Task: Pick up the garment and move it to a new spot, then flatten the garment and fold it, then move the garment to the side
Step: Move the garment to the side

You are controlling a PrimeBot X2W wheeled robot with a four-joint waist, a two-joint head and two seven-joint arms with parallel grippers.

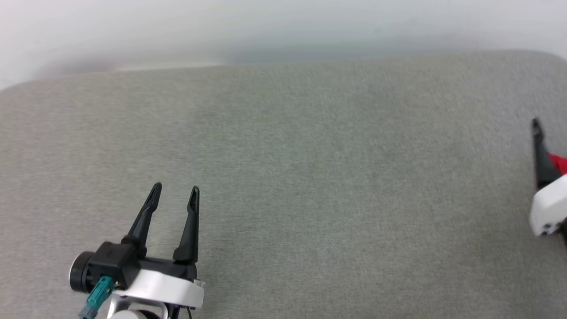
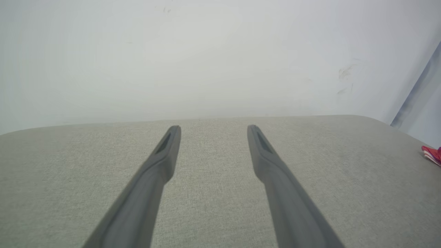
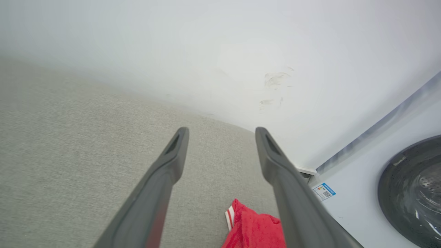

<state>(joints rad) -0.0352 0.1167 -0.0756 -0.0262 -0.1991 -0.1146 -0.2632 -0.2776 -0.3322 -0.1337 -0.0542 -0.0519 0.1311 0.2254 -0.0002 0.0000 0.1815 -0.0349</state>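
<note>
The right claw (image 3: 222, 132) hangs open above the red shirt (image 3: 255, 230); it should drop slowly and pinch a thick bunch. The left claw (image 1: 176, 189) is open and empty.

Garment (image 3: 255, 229) bright red, red-white stripe trim; padded surface (image 1: 310, 155) grey-beige weave; wall (image 2: 206, 51) white.

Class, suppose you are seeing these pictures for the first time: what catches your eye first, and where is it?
The bright red soft fabric garment with striped trim stands out, lying near the right edge of the wide grey woven surface, seen between the fingers of the open right end effector. The open left end effector hovers at the head view's lower left. A white washing machine with a dark round door stands beside the surface.
</note>
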